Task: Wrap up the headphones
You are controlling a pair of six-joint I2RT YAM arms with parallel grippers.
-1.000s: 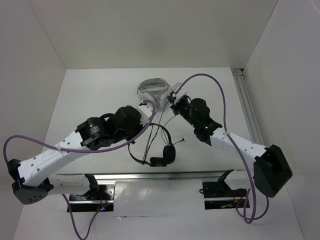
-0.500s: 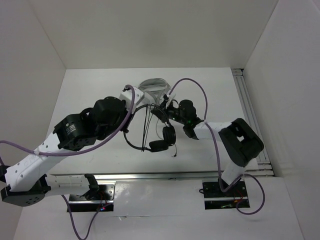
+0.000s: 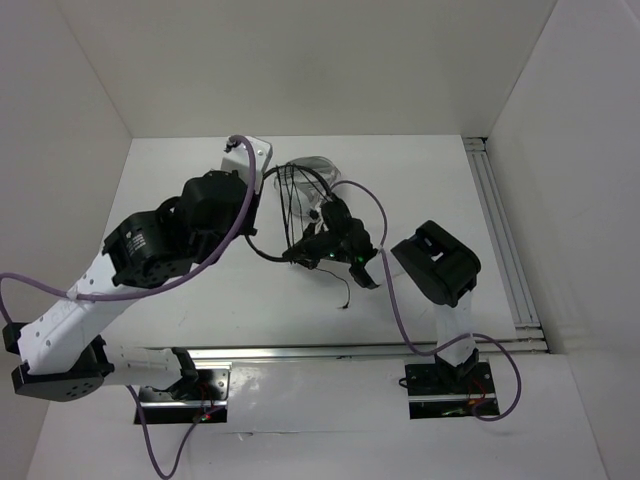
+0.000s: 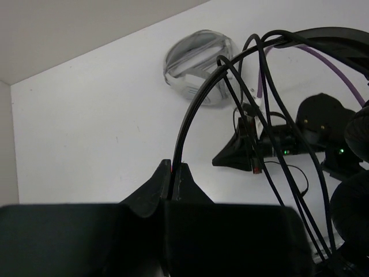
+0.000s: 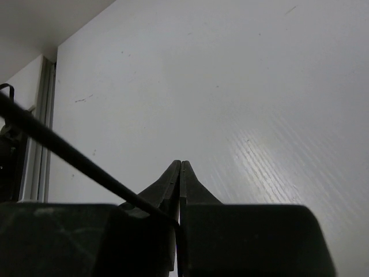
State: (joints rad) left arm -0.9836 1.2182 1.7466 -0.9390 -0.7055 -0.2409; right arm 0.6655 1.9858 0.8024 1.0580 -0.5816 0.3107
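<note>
Over the far middle of the worktop, the headphones hung between both arms. At the left wrist, the left gripper clamped the headband, anchoring it. At the right wrist, the right gripper pinched the cable taut, seemingly for winding.

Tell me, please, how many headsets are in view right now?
1. The black headphones hang with the headband pinched in the jaws of the left gripper; the white-and-grey bag lies on the table behind them. The arms could hide others.
</note>
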